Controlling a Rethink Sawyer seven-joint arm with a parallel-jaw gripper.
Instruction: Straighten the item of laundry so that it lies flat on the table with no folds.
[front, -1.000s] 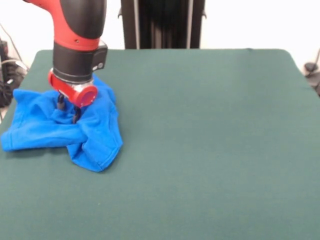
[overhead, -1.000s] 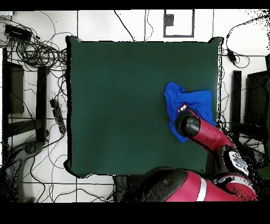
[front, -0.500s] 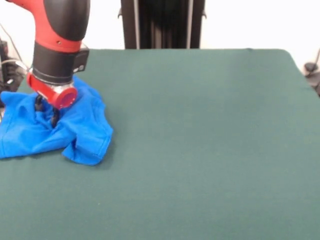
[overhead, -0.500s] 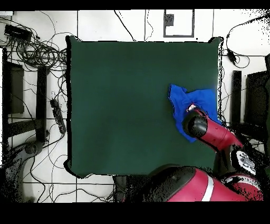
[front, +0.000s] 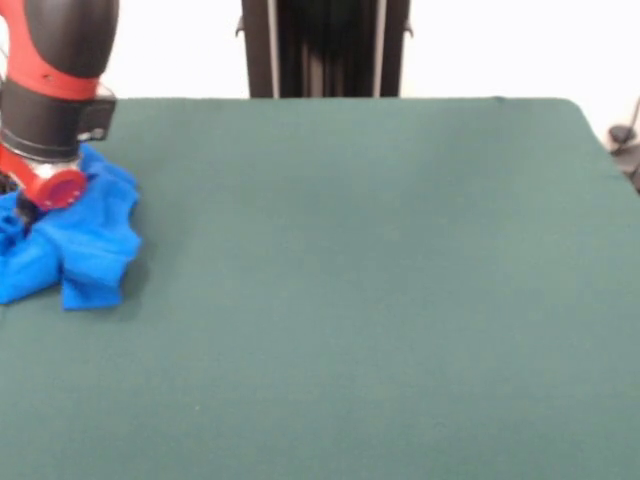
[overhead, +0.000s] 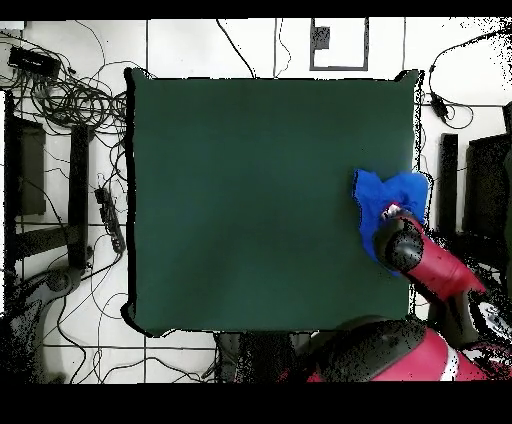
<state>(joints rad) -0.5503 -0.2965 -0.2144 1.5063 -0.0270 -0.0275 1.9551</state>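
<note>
Overhead view: green felt bench (overhead: 250, 190) fills the middle of the picture, its surface bare apart from one edge. Red and black arm (overhead: 440, 275) reaches from the bottom right corner to that right edge. Blue T-shirt (overhead: 385, 192) lies bunched there, part of it over the bench edge, creased and folded on itself. Front view: same shirt (front: 85, 245) sits crumpled at the bench's left edge, directly under the gripper (front: 25, 208), which drags the cloth to the left. Cannot tell how the jaws stand; the wrist and fabric hide them.
</note>
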